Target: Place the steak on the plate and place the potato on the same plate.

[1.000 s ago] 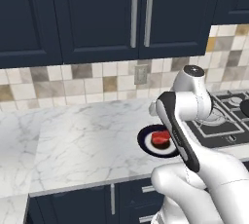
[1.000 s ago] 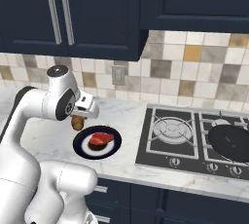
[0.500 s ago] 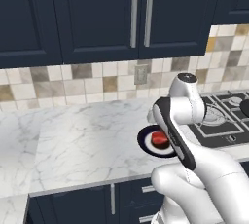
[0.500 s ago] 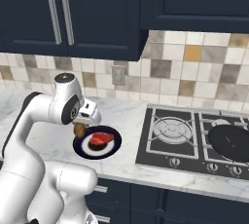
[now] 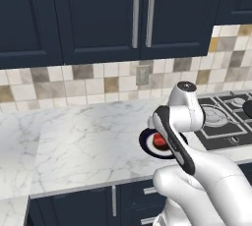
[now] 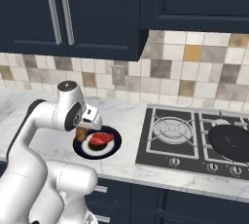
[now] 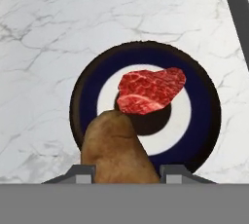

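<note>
Gripper (image 7: 125,170) of mine is closed on the potato (image 7: 116,147), above the plate (image 7: 204,121).
Steak (image 7: 151,90) lies on the plate's middle, on the marble surface (image 7: 48,38).

White marble table (image 5: 74,141) is stretching wide, a gas hob (image 6: 194,142) sitting at its right end with a black frying pan (image 6: 232,142) resting there. Tiled backsplash (image 6: 185,77) and navy cabinets (image 5: 123,14) are running along the back edge.
</note>
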